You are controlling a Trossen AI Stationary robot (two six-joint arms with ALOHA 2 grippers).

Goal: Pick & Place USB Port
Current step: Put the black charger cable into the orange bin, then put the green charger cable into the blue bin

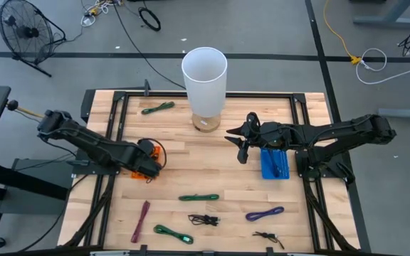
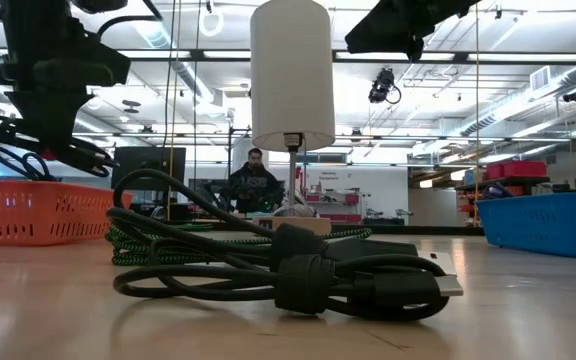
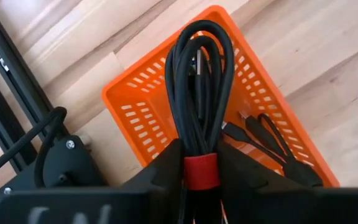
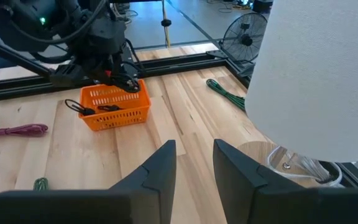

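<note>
Black cable (image 3: 199,93) upright, loop above orange basket (image 3: 135,118)

There are no words, numbers or signs that can be read in any of the pictures. The signs on the wall far back in the room, seen from the low view, are too small to read.
</note>
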